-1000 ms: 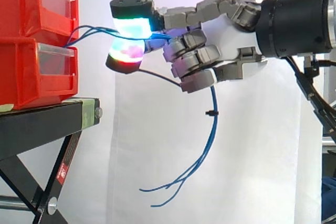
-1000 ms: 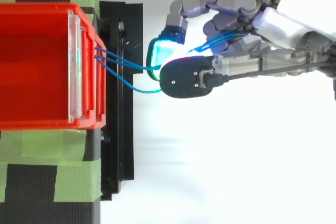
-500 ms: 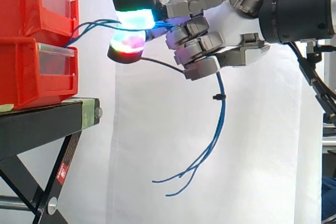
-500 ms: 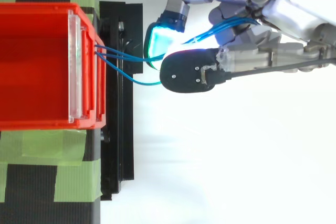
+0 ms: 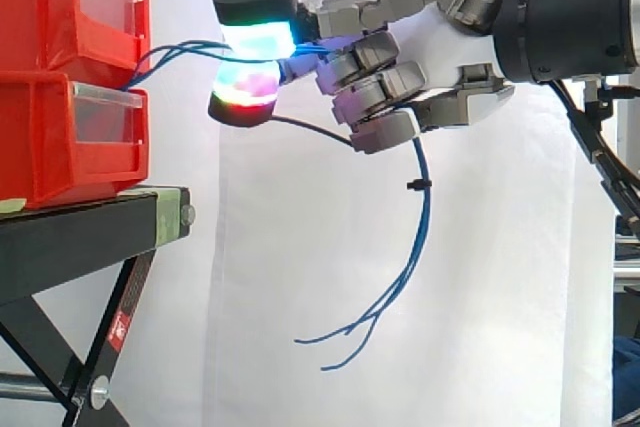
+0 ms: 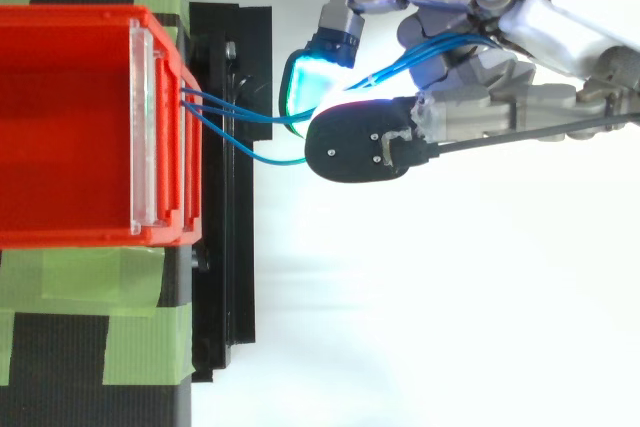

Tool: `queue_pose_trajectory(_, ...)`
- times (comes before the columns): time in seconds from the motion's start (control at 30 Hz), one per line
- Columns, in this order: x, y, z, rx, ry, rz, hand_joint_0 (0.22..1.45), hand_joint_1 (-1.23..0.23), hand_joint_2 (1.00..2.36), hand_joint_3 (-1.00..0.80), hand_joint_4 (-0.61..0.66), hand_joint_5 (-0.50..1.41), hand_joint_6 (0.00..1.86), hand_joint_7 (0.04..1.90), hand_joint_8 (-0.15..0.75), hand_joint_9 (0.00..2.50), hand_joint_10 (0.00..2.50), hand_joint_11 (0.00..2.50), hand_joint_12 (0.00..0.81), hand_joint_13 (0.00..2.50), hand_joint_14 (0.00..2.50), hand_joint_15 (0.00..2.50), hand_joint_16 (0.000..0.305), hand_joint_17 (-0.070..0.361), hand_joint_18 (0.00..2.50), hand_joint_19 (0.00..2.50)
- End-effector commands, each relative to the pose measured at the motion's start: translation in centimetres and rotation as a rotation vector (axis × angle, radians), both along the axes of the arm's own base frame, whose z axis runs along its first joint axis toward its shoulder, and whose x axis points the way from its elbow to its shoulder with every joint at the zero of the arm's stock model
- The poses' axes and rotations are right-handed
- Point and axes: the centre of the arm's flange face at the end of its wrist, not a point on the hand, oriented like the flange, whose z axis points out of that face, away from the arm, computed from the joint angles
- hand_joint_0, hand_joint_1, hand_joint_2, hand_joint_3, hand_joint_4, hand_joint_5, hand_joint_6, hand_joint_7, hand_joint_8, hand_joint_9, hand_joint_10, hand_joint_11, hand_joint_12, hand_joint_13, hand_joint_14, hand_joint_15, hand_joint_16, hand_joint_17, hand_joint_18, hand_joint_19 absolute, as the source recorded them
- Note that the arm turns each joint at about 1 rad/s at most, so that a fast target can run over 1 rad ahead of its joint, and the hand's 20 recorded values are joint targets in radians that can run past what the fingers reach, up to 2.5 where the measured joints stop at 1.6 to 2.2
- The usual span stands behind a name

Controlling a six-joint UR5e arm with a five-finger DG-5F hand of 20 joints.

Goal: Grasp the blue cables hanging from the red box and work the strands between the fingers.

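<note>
right of the red box [image 5: 45,17], my hand [image 5: 440,57] pinches the blue cables [image 5: 427,212].
i see strands running from the box through curled fingers [image 5: 372,90], loose ends dangling below.

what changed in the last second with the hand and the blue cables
The robot hand rose slightly, lifting the thin blue cables; their loose ends swung up and toward the arm. Unchanged: the glowing pads keep the strands pinched, and the red plastic bins and black stand have not moved.
</note>
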Motion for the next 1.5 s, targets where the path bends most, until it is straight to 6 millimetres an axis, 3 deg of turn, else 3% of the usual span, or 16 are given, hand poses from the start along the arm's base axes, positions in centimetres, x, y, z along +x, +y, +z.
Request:
queue_pose_trajectory(0.0, 0.00, -0.02, 0.00, -0.003, 0.001, -0.002, 0.93, -0.68, 1.01, -0.16, 0.20, 0.29, 0.28, 1.29, 0.362, 0.82, 2.50, 2.30, 0.407, 1.00, 2.50, 1.46, 0.058, 0.131, 1.40, 1.48)
queue_pose_trajectory(0.2, 0.00, -0.03, 0.01, -0.004, 0.000, -0.004, 1.04, -0.68, 1.00, 0.19, 0.20, 0.28, 0.36, 1.25, 0.362, 0.82, 2.50, 2.30, 0.407, 1.00, 2.50, 1.46, 0.058, 0.131, 1.40, 1.48)
queue_pose_trajectory(0.43, 0.00, -0.03, 0.01, -0.001, -0.001, -0.004, 0.93, -0.72, 1.00, 0.00, 0.23, 0.15, 0.49, 1.17, 0.362, 0.82, 2.50, 2.30, 0.407, 1.00, 2.50, 1.46, 0.058, 0.131, 1.40, 1.48)
queue_pose_trajectory(0.47, 0.04, -0.02, 0.07, 0.000, -0.003, -0.004, 1.03, -0.75, 1.01, 0.20, 0.19, 0.10, 0.54, 1.15, 0.362, 0.82, 2.50, 2.30, 0.407, 1.00, 2.50, 1.46, 0.058, 0.131, 1.40, 1.48)
queue_pose_trajectory(0.57, 0.06, -0.02, 0.09, 0.001, -0.005, -0.004, 1.01, -0.72, 1.28, 0.23, 0.16, 0.09, 0.59, 1.12, 0.362, 0.82, 2.50, 2.30, 0.407, 1.00, 2.50, 1.46, 0.058, 0.131, 1.40, 1.48)
queue_pose_trajectory(0.67, 0.03, -0.04, 0.03, 0.005, -0.007, -0.005, 1.00, -0.72, 1.37, 0.23, 0.15, 0.10, 0.55, 1.14, 0.362, 0.82, 2.50, 2.30, 0.407, 1.00, 2.50, 1.46, 0.058, 0.131, 1.40, 1.48)
queue_pose_trajectory(0.73, 0.02, -0.13, 0.03, 0.009, -0.009, -0.007, 0.94, -0.77, 1.32, 0.19, 0.17, 0.09, 0.45, 1.17, 0.362, 0.82, 2.50, 2.30, 0.407, 1.00, 2.50, 1.46, 0.058, 0.131, 1.40, 1.48)
queue_pose_trajectory(0.77, 0.02, -0.13, 0.03, 0.015, -0.011, -0.007, 0.93, -0.79, 1.17, 0.19, 0.18, 0.09, 0.39, 1.19, 0.362, 0.82, 2.50, 2.30, 0.407, 1.00, 2.50, 1.46, 0.058, 0.131, 1.40, 1.48)
queue_pose_trajectory(0.83, 0.03, -0.13, 0.04, 0.018, -0.014, -0.007, 0.94, -0.80, 1.12, 0.18, 0.19, 0.09, 0.34, 1.21, 0.362, 0.82, 2.50, 2.30, 0.407, 1.00, 2.50, 1.46, 0.058, 0.131, 1.40, 1.48)
queue_pose_trajectory(0.87, 0.03, -0.13, 0.04, 0.018, -0.014, -0.007, 0.98, -0.80, 1.01, 0.21, 0.19, 0.10, 0.28, 1.23, 0.362, 0.82, 2.50, 2.30, 0.407, 1.00, 2.50, 1.46, 0.058, 0.131, 1.40, 1.48)
queue_pose_trajectory(0.93, 0.08, -0.11, 0.08, 0.019, -0.019, -0.007, 1.08, -0.80, 1.00, 0.27, 0.15, 0.12, 0.17, 1.29, 0.362, 0.82, 2.50, 2.30, 0.407, 1.00, 2.50, 1.46, 0.058, 0.131, 1.40, 1.48)
queue_pose_trajectory(1.0, 0.17, -0.09, 0.19, 0.019, -0.025, -0.007, 1.19, -0.75, 1.06, 0.32, 0.12, 0.30, 0.02, 1.38, 0.362, 0.82, 2.50, 2.30, 0.407, 1.00, 2.50, 1.46, 0.058, 0.131, 1.40, 1.48)
queue_pose_trajectory(1.13, 0.30, -0.06, 0.26, 0.025, -0.041, -0.007, 1.21, -0.71, 1.02, 0.30, 0.12, 0.37, 0.00, 1.35, 0.362, 0.82, 2.50, 2.30, 0.407, 1.00, 2.50, 1.46, 0.058, 0.131, 1.40, 1.48)
queue_pose_trajectory(1.3, 0.30, -0.06, 0.26, 0.026, -0.042, -0.007, 1.16, -0.69, 1.01, 0.07, 0.13, 0.36, 0.01, 1.28, 0.362, 0.82, 2.50, 2.30, 0.407, 1.00, 2.50, 1.46, 0.058, 0.131, 1.40, 1.48)
queue_pose_trajectory(1.4, 0.29, -0.07, 0.26, 0.026, -0.042, -0.008, 1.27, -0.68, 1.01, 0.30, 0.13, 0.45, 0.01, 1.35, 0.362, 0.82, 2.50, 2.30, 0.407, 1.00, 2.50, 1.46, 0.058, 0.131, 1.40, 1.48)
queue_pose_trajectory(1.47, 0.28, -0.09, 0.26, 0.027, -0.042, -0.010, 1.28, -0.68, 1.01, 0.30, 0.13, 0.46, 0.01, 1.35, 0.362, 0.82, 2.50, 2.30, 0.407, 1.00, 2.50, 1.46, 0.058, 0.131, 1.40, 1.48)
